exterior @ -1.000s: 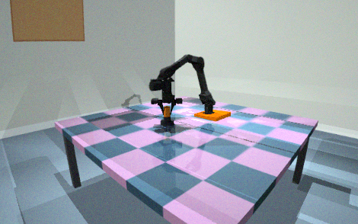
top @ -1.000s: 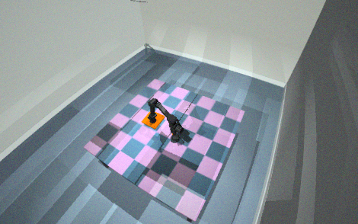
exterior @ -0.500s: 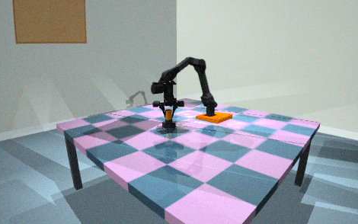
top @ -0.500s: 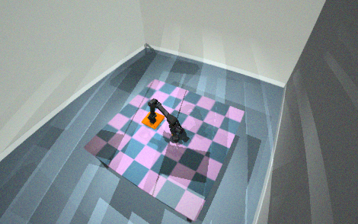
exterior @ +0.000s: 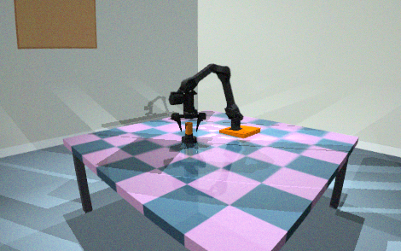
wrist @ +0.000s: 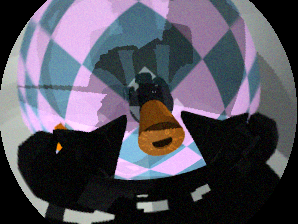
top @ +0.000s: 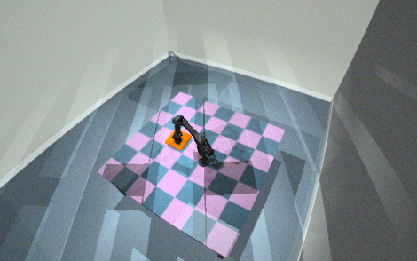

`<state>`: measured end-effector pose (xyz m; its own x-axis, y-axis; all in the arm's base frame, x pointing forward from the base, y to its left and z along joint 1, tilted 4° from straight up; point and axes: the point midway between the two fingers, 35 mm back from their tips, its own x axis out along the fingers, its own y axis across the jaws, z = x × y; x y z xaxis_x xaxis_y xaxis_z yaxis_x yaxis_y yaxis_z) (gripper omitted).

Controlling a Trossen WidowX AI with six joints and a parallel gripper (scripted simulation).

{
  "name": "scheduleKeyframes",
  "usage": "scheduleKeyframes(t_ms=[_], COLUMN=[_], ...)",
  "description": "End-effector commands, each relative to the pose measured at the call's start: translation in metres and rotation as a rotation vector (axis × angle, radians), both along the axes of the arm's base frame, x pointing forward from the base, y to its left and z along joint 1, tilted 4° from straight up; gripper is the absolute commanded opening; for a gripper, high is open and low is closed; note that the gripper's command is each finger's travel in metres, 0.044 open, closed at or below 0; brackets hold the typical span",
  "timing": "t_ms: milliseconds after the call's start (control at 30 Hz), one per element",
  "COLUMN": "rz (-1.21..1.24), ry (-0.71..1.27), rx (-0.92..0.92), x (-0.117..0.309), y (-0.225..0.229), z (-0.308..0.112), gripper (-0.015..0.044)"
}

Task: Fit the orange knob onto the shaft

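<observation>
The orange knob (exterior: 188, 127) (wrist: 154, 114) stands upright over the dark round pedestal (exterior: 188, 140) (wrist: 150, 92) (top: 203, 163). Its near end shows a dark mark in the wrist view. A dark part shows under the knob in the exterior view; whether that is bare shaft or the pedestal's own top, and whether the knob is fully down, I cannot tell. The shaft's flat side is hidden. My gripper (exterior: 188, 130) (wrist: 154, 115) points down and is open, with one finger on each side of the knob and a visible gap on both sides.
The arm's base stands on an orange plate (top: 169, 141) (exterior: 251, 131) on the pink and blue checkered table (top: 172, 182) (exterior: 229, 183). Shadows lie across the table around the pedestal.
</observation>
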<state>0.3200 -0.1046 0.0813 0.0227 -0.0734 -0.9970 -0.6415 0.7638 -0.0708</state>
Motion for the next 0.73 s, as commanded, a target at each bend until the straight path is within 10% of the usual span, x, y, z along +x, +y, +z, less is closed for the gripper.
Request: scheduleKeyframes(t_ms=[0,700], rz=[0.0,0.0], ry=[0.0,-0.001], rx=[0.0,0.0], x=[0.0,0.002], y=[0.0,0.006], z=[0.0,0.096], gripper=[0.044,0.044])
